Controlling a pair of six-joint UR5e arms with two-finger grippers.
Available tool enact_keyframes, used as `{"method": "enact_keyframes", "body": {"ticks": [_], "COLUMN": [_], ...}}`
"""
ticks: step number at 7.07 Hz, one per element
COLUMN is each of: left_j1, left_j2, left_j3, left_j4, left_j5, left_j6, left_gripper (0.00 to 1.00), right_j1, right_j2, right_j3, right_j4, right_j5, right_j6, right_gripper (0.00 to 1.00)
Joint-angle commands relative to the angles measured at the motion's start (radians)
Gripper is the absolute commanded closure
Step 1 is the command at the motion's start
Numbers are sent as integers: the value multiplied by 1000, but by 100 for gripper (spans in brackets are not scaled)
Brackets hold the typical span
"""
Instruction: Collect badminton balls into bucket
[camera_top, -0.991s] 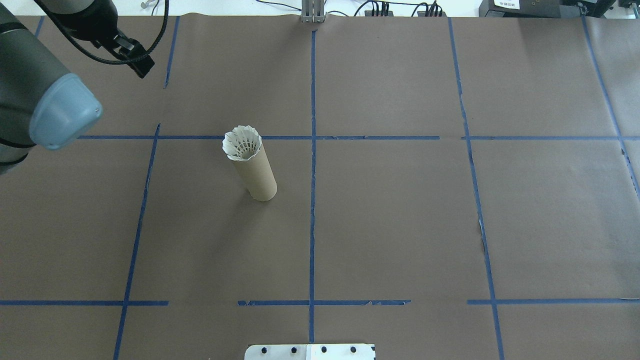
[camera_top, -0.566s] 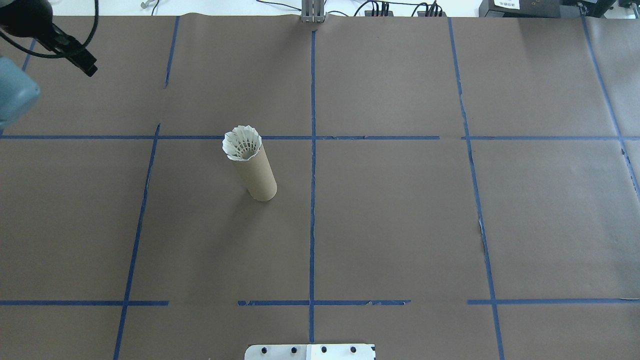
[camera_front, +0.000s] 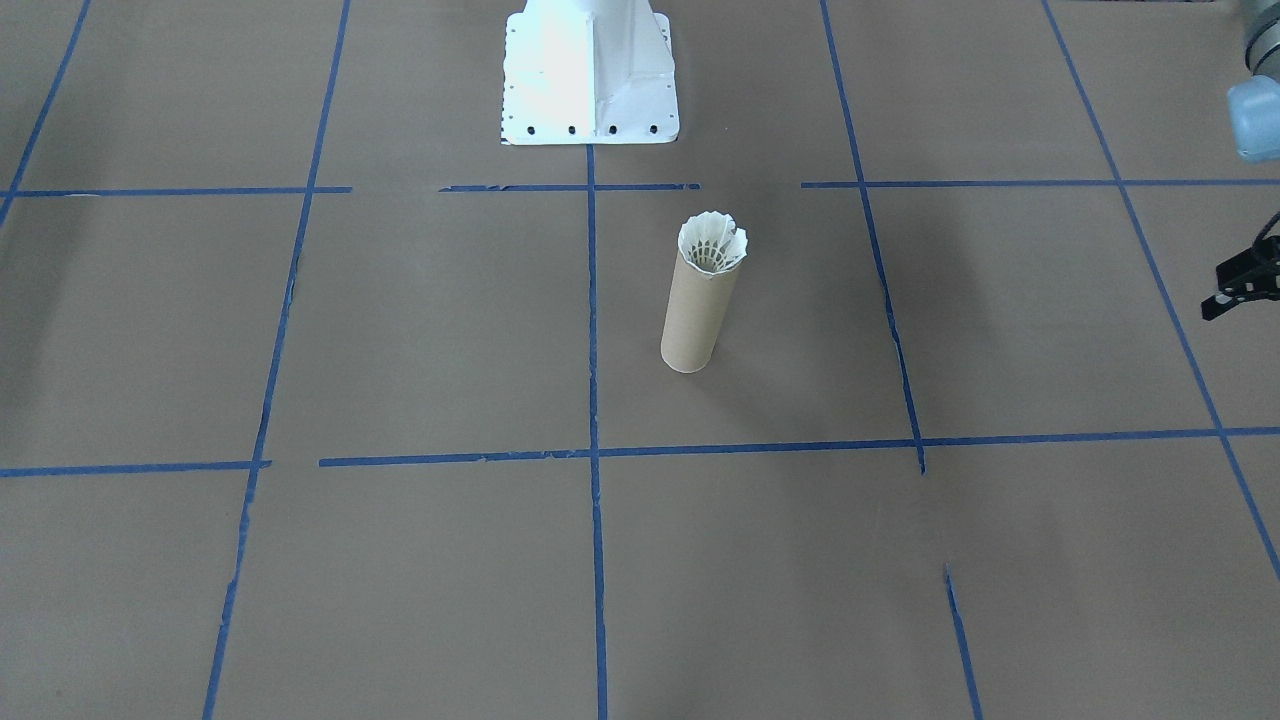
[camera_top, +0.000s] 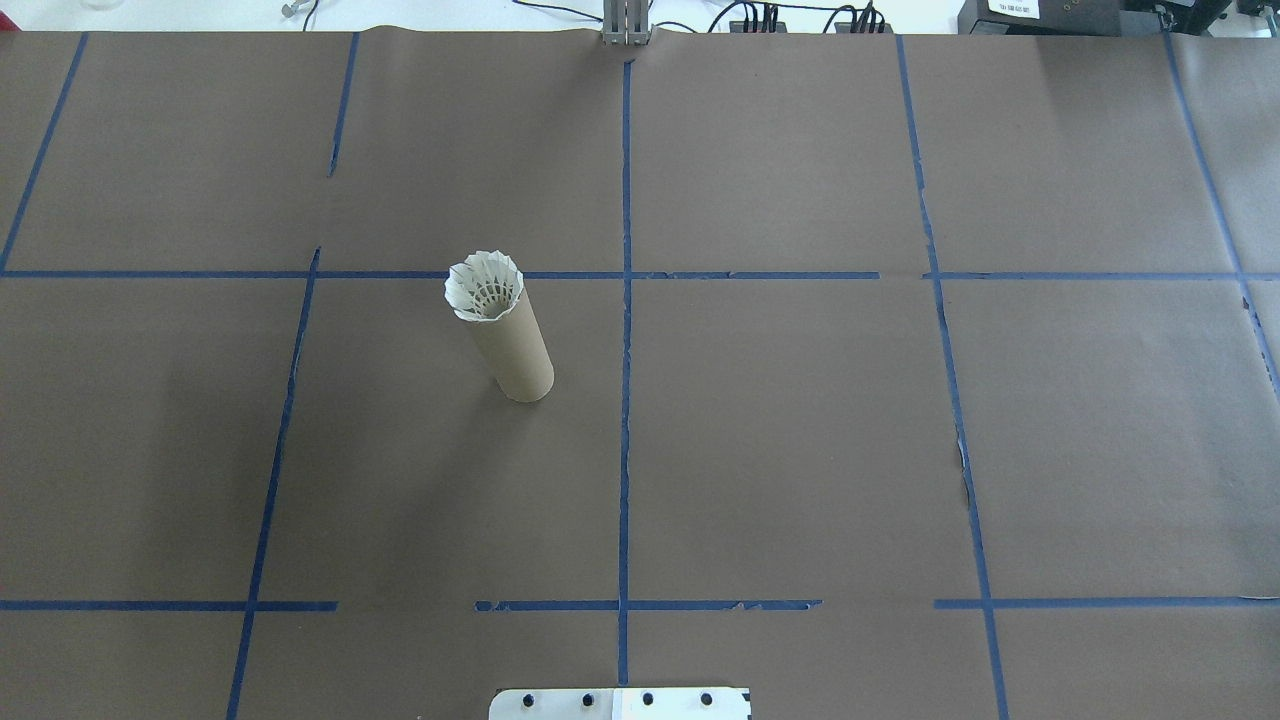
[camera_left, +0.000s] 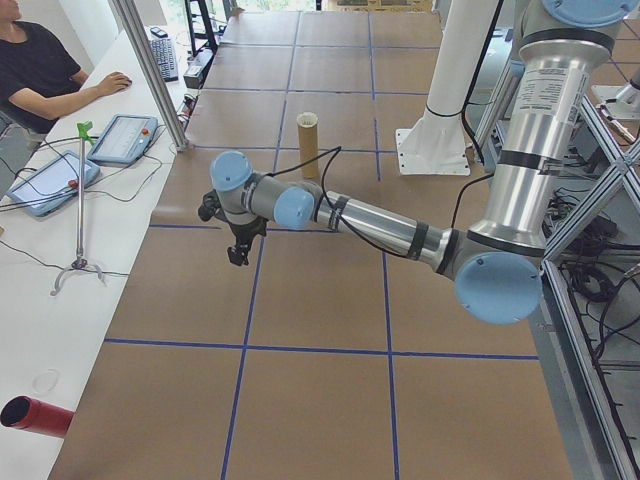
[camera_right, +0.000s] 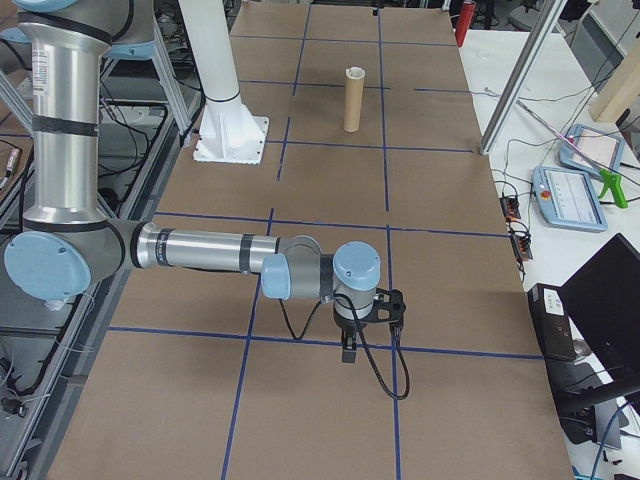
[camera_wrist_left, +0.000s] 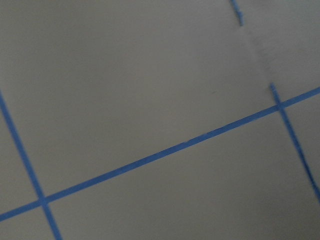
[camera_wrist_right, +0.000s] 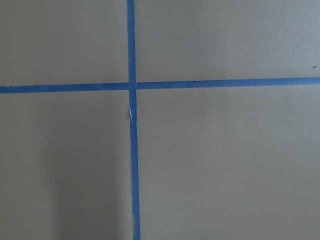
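Observation:
The bucket (camera_top: 517, 352), a tall brown cardboard tube, stands upright left of the table's centre line, but right of it in the front view (camera_front: 695, 318). One badminton ball (camera_top: 484, 286) sits in its mouth, cork down, its white feathers sticking above the rim (camera_front: 712, 243). The left gripper (camera_left: 237, 256) hangs over the table's left end, well clear of the bucket; a black part of it (camera_front: 1240, 285) and some of the arm show at the front view's right edge. The right gripper (camera_right: 347, 350) hovers high over the table's right end. I cannot tell whether either is open or shut. Both wrist views show only paper and tape.
Brown paper with blue tape lines covers the table (camera_top: 800, 420). The white robot base (camera_front: 590, 75) stands at the near middle edge. A person (camera_left: 40, 65) sits at a side desk with tablets (camera_left: 125, 138). A teach pendant (camera_right: 572, 195) lies beyond the right end.
The left arm has drawn back to the left and has left the overhead view. The bucket and the badminton ball in it have not moved.

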Motion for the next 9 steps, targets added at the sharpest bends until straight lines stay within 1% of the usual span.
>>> {"method": "enact_keyframes", "body": {"ticks": [1, 2, 3, 4, 5, 6, 7, 8, 9], "left_j1": [-106, -113, -128, -131, -139, -140, -142, -142, -142], "left_j2": [32, 45, 48, 56, 61, 61, 62, 59, 58], "left_j3": [95, 89, 89, 89, 80, 60, 28, -4, -9], "left_j4": [9, 27, 33, 36, 99, 163, 263, 323, 332], "left_j5": [5, 6, 25, 108, 124, 126, 125, 122, 120], "left_j6": [38, 38, 39, 44, 55, 81, 82, 82, 81], "left_gripper": [0, 0, 0, 0, 0, 0, 0, 0, 0], "right_j1": [0, 0, 0, 0, 0, 0, 0, 0, 0], "right_j2": [0, 0, 0, 0, 0, 0, 0, 0, 0], "right_j3": [0, 0, 0, 0, 0, 0, 0, 0, 0], "right_j4": [0, 0, 0, 0, 0, 0, 0, 0, 0], "right_j5": [0, 0, -1, 0, -1, 0, 0, 0, -1], "right_j6": [0, 0, 0, 0, 0, 0, 0, 0, 0], "right_gripper": [0, 0, 0, 0, 0, 0, 0, 0, 0]}}
